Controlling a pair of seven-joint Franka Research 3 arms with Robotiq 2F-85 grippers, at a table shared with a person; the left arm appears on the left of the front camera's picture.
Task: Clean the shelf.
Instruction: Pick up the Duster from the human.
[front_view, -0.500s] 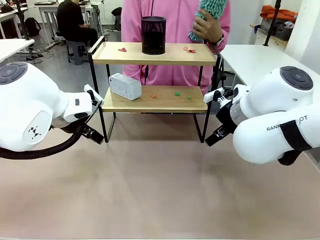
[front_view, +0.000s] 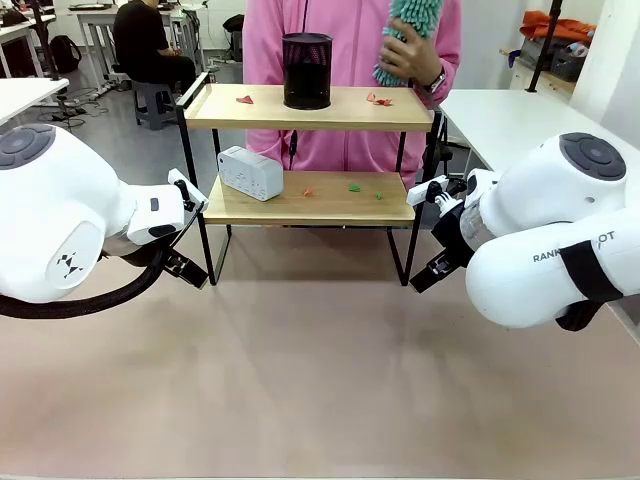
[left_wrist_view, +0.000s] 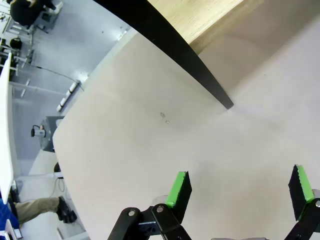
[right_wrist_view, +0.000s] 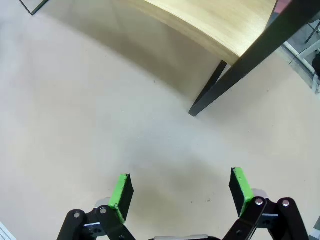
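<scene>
Blind spots first: the teal duster (front_view: 413, 20) runs off the top edge above the shelf (front_view: 320, 121), gripped by the person's hand (front_view: 408, 58) just behind the shelf's right end. Black mesh cup (front_view: 307, 70) stands upright mid-way along the shelf's top board. From this low angle its inside is hidden, so I cannot tell what it holds. Red scraps (front_view: 245, 99) lie on that board on either side of the cup. They look like paper, though they are too small to be sure.

On the lower board a white box (front_view: 250, 172) sits at the left end, with one red bit and a few green bits (front_view: 354, 187) to its right. The shelf stands on the table (front_view: 320, 390), between the two arms.

Left gripper (left_wrist_view: 242, 187): jaws spread wide, nothing between the green pads, over bare table beside a black leg (left_wrist_view: 190, 65) at the shelf's left end. Right gripper (right_wrist_view: 182, 189): spread just as wide, empty, near a leg (right_wrist_view: 250, 62) at the shelf's right end. In the front view both sets of fingers stick out plainly past the white arm bodies.
</scene>
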